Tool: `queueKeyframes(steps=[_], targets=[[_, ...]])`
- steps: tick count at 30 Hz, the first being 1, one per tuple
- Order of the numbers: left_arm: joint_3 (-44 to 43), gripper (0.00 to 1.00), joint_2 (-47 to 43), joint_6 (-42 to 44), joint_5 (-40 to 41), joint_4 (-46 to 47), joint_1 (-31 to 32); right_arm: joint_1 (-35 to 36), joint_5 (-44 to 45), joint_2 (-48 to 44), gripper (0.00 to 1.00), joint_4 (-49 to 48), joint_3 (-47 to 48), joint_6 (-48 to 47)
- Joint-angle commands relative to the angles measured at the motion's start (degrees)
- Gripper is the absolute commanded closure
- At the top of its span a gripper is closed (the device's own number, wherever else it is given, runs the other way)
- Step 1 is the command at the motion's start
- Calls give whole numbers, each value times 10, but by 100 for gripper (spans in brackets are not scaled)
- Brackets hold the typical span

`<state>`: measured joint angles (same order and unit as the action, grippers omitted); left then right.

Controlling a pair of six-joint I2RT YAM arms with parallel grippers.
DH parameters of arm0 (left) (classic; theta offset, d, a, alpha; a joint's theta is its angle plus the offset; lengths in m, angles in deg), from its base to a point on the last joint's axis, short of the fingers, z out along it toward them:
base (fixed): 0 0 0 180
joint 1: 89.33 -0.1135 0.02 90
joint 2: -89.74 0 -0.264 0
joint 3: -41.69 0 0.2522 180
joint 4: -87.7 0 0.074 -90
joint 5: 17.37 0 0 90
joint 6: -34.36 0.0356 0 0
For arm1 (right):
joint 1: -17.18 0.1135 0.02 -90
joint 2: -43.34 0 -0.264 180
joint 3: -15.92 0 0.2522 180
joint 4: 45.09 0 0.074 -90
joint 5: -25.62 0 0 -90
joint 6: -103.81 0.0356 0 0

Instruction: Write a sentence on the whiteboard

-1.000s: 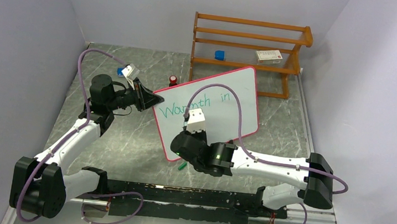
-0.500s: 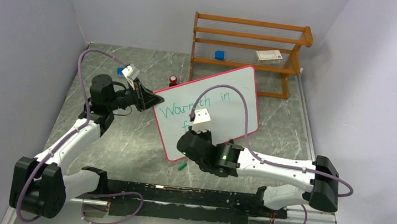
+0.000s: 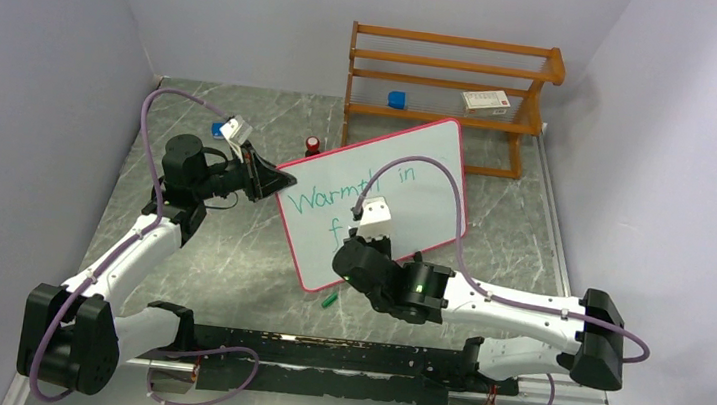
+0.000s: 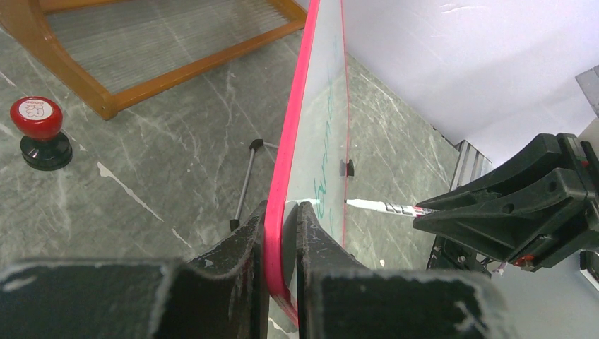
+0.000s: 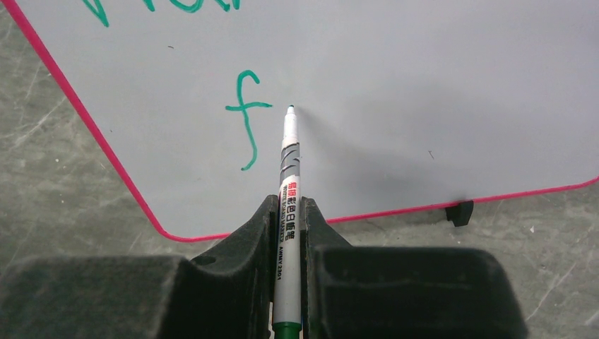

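Green lettering (image 3: 319,201) on whiteboard (image 3: 418,169): first line written, second begun at "f" (image 5: 247,123); sentence judged unfinished. Right tool (image 5: 288,205) grasps marker (image 5: 289,162); left tool (image 4: 281,210) clamps board edge.

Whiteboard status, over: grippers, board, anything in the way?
Left gripper shut on whiteboard edge. Right gripper shut on marker, tip just right of the green f. Writing area unobstructed.

Behind the whiteboard (image 3: 436,142), passage is blocked by a wooden rack (image 3: 449,66) and a red stamp (image 3: 312,144). Its left edge is occupied by the left claw (image 4: 282,206). Its face is fronted by the right claw (image 5: 288,205) and marker (image 5: 289,162). Bare table (image 3: 230,239) is seen off its lower-left corner, apart from a green cap (image 3: 329,300).
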<state>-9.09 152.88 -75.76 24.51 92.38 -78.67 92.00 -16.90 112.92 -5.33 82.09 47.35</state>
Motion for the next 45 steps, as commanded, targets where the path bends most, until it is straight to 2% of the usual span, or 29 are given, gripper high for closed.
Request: queueKeyframes(steps=[1,19,45], targets=[[11,95,17,69,21,-63,7,-3,3,10,100,-33,0,-11],[11,95,19,67,19,-61,7,-19,-10,27,100,-60,2,-26],[11,95,20,69,22,-64,7,-19,-39,18,100,1,-17,21]])
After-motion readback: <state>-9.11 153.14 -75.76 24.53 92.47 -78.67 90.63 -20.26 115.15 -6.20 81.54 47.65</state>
